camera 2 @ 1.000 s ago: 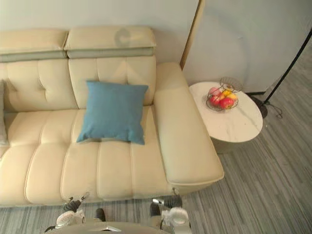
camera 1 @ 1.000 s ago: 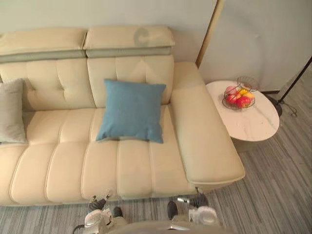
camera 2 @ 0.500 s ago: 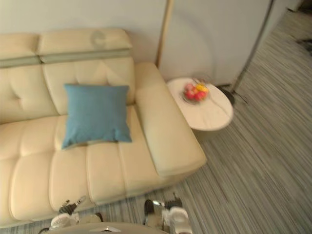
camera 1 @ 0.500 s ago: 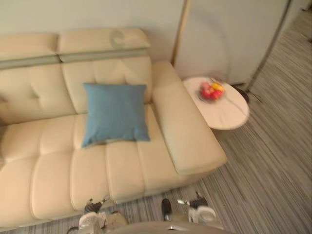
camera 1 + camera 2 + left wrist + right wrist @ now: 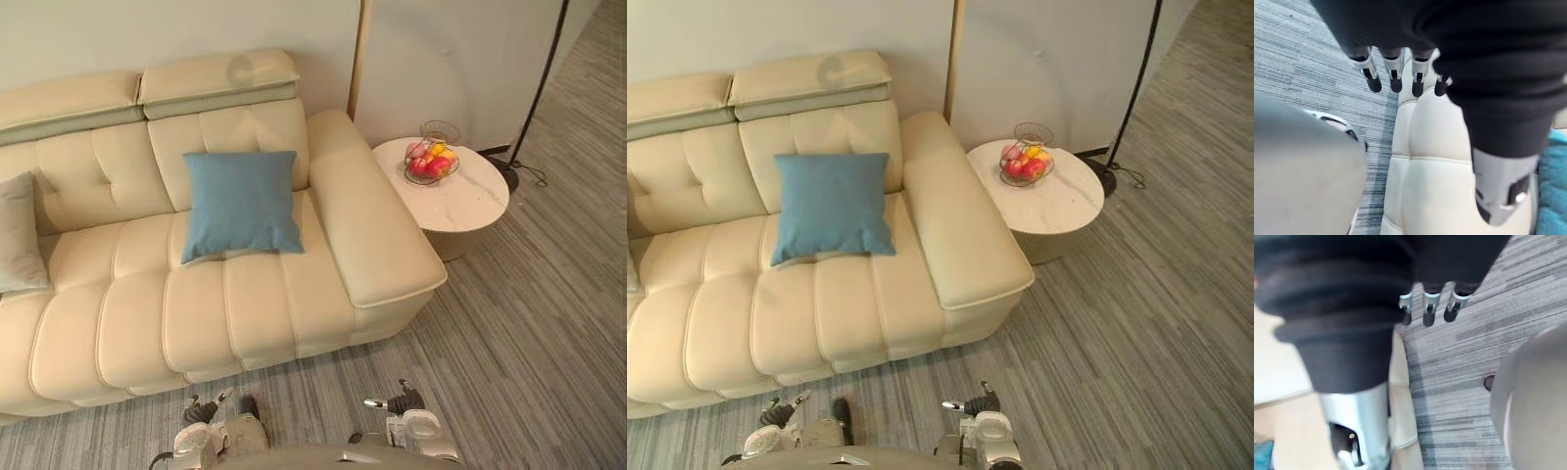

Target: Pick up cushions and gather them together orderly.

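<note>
Two hands hang low by the floor, the left hand [image 5: 1420, 44] and right hand [image 5: 1440, 264] both relaxed and empty. At twelve o'clock a blue cushion [image 5: 242, 203] leans on the cream sofa [image 5: 147, 313]. A grey cushion [image 5: 18, 235] sits well apart at ten o'clock. A round table [image 5: 465, 201] stands at two o'clock.

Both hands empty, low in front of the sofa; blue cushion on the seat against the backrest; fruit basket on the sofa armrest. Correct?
One error: the fruit basket stands on the round side table beside the sofa, not on the armrest, per the left eye view. The rest holds: left hand and right hand empty and low, blue cushion where you say.
</note>
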You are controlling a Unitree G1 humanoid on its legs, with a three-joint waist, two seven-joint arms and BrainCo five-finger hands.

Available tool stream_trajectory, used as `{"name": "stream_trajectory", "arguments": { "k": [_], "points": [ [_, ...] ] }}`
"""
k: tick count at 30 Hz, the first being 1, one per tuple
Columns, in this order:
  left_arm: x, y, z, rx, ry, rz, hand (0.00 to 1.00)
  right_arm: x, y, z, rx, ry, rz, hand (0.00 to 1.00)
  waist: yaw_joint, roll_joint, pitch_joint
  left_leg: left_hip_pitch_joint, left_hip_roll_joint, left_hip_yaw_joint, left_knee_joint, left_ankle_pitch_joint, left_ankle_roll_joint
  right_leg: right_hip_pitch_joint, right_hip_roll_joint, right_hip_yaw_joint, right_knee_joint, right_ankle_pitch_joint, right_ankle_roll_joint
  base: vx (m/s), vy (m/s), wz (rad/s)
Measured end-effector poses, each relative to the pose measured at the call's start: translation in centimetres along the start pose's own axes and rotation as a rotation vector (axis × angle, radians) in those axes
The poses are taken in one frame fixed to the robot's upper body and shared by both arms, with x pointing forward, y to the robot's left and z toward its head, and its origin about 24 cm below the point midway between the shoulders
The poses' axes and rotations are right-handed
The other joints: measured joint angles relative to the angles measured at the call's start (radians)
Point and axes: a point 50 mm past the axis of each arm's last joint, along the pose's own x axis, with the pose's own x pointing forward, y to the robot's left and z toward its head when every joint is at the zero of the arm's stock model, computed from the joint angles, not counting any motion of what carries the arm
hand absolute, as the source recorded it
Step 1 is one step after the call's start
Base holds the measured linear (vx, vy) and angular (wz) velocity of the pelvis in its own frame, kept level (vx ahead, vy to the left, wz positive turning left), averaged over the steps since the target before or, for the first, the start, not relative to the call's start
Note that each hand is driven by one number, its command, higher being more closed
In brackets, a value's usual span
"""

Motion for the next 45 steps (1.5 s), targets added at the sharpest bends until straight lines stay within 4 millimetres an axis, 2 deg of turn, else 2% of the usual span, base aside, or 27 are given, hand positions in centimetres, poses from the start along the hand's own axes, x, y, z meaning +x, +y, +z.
{"name": "stream_trajectory", "arguments": {
  "k": [2, 3, 4, 6, 7, 8, 12, 13, 14, 22, 30, 35, 40, 41, 43, 45],
  "points": [
    [0.0, -0.1, -0.1, 0.002, 0.001, -0.006, 0.0, -0.1, 0.0, -0.3, 0.005, 0.009, 0.0, 0.0, -0.001, 0.004, 0.001, -0.005, -0.004, 0.007, 0.042, -0.059, 0.0, -0.007, 0.0, 0.021, -0.015, 0.024, 0.019, -0.09, 0.205, -0.31],
    [0.1, 0.3, 0.1, 0.003, -0.003, 0.005, 0.0, -0.2, 0.2, -0.6, 0.021, 0.021, 0.002, 0.0, 0.0, -0.01, -0.004, 0.003, -0.025, 0.029, 0.012, -0.058, 0.005, -0.006, -0.007, 0.036, -0.047, 0.051, 0.018, -0.11, 0.186, -0.29],
    [0.1, 0.5, 0.0, 0.007, -0.001, 0.01, 0.0, -0.2, 0.4, -0.6, 0.026, 0.024, 0.006, 0.0, -0.002, -0.014, -0.009, 0.005, -0.036, 0.035, -0.015, -0.047, 0.004, -0.008, -0.011, 0.041, -0.066, 0.063, 0.016, -0.09, 0.161, -0.16],
    [0.2, 1.2, -0.1, 0.022, 0.0, 0.02, 0.0, -0.3, 0.8, -1.1, 0.048, 0.053, 0.014, 0.0, -0.017, -0.04, -0.023, 0.046, -0.079, 0.047, -0.148, -0.002, -0.004, 0.004, -0.014, 0.043, -0.122, 0.114, 0.024, -0.05, 0.131, -0.01],
    [0.2, 1.5, -0.2, 0.024, 0.004, 0.024, 0.0, -0.4, 0.8, -1.8, 0.067, 0.084, 0.011, 0.0, -0.018, -0.05, -0.026, 0.074, -0.099, 0.05, -0.193, -0.001, -0.004, 0.024, -0.017, 0.045, -0.157, 0.122, 0.021, -0.03, 0.108, -0.1],
    [0.1, 1.5, -0.4, 0.026, 0.01, 0.022, 0.0, -0.4, 0.6, -2.2, 0.092, 0.103, 0.002, 0.0, -0.02, -0.05, -0.027, 0.116, -0.124, 0.047, -0.256, 0.007, -0.011, 0.047, -0.025, 0.047, -0.191, 0.128, 0.015, -0.01, 0.077, -0.11],
    [0.1, 1.3, -1.2, 0.048, 0.049, 0.002, 0.0, -0.5, -0.1, -3.1, 0.121, 0.139, -0.02, 0.0, -0.035, -0.046, -0.052, 0.159, -0.156, 0.015, -0.377, 0.054, -0.005, 0.049, -0.019, 0.047, -0.216, 0.125, 0.021, 0.01, 0.028, -0.03],
    [0.1, 1.2, -1.3, 0.049, 0.055, -0.001, 0.0, -0.5, -0.1, -3.2, 0.122, 0.152, -0.02, 0.0, -0.036, -0.042, -0.051, 0.159, -0.155, 0.003, -0.377, 0.06, -0.003, 0.054, -0.015, 0.047, -0.226, 0.127, 0.021, 0.04, 0.003, 0.02],
    [0.2, 1.2, -1.7, 0.064, 0.084, -0.02, 0.0, -0.3, -0.8, -4.0, 0.136, 0.202, -0.037, 0.0, -0.03, -0.026, -0.047, 0.246, -0.157, -0.048, -0.37, 0.068, 0.024, 0.173, 0.004, 0.058, -0.291, 0.128, 0.037, 0.0, 0.0, 0.0],
    [0.2, 1.2, -1.7, 0.064, 0.084, -0.02, 0.0, -0.3, -0.8, -4.0, 0.137, 0.202, -0.037, 0.0, -0.03, -0.026, -0.047, 0.245, -0.157, -0.05, -0.375, 0.068, 0.024, 0.173, 0.003, 0.055, -0.292, 0.128, 0.037, 0.0, 0.0, 0.01],
    [0.3, 1.2, -1.4, 0.102, 0.064, -0.038, 0.0, -0.3, -0.9, -4.2, 0.173, 0.217, -0.039, 0.0, -0.018, -0.028, -0.047, 0.224, -0.161, -0.085, -0.376, 0.068, 0.024, 0.186, -0.004, 0.006, -0.316, 0.131, 0.047, 0.0, -0.012, 0.14],
    [0.4, 1.1, -1.0, 0.159, 0.046, -0.07, 0.0, -0.2, -0.9, -4.4, 0.237, 0.24, -0.043, 0.0, -0.03, -0.03, -0.049, 0.215, -0.159, -0.09, -0.369, 0.069, 0.022, 0.19, -0.001, -0.006, -0.34, 0.145, 0.055, 0.03, -0.024, 0.02],
    [0.4, 1.4, -1.1, 0.174, 0.051, -0.068, 0.0, -0.2, -1.3, -4.4, 0.279, 0.242, -0.061, 0.0, -0.043, -0.034, -0.046, 0.25, -0.15, -0.028, -0.369, 0.064, 0.017, 0.194, 0.007, 0.041, -0.353, 0.169, 0.051, -0.02, -0.013, -0.39],
    [0.5, 1.4, -1.1, 0.174, 0.052, -0.068, 0.0, -0.2, -1.5, -4.6, 0.289, 0.247, -0.07, 0.0, -0.047, -0.034, -0.041, 0.258, -0.146, -0.009, -0.364, 0.057, 0.017, 0.191, 0.01, 0.059, -0.352, 0.174, 0.049, -0.08, 0.0, -0.51],
    [0.7, 1.3, -0.3, 0.17, 0.03, -0.07, 0.0, -0.3, -1.6, -4.7, 0.294, 0.249, -0.081, 0.0, -0.048, -0.037, 0.002, 0.241, -0.117, 0.044, -0.232, -0.018, 0.01, 0.18, 0.019, 0.129, -0.324, 0.175, 0.049, -0.13, 0.014, -0.9],
    [0.7, 1.4, -0.3, 0.156, 0.029, -0.063, 0.0, -0.2, -1.7, -4.6, 0.306, 0.245, -0.089, 0.0, -0.046, -0.04, 0.009, 0.221, -0.106, 0.05, -0.163, -0.05, 0.01, 0.153, 0.026, 0.179, -0.314, 0.171, 0.048, -0.14, -0.003, -1.0]
  ]
}}
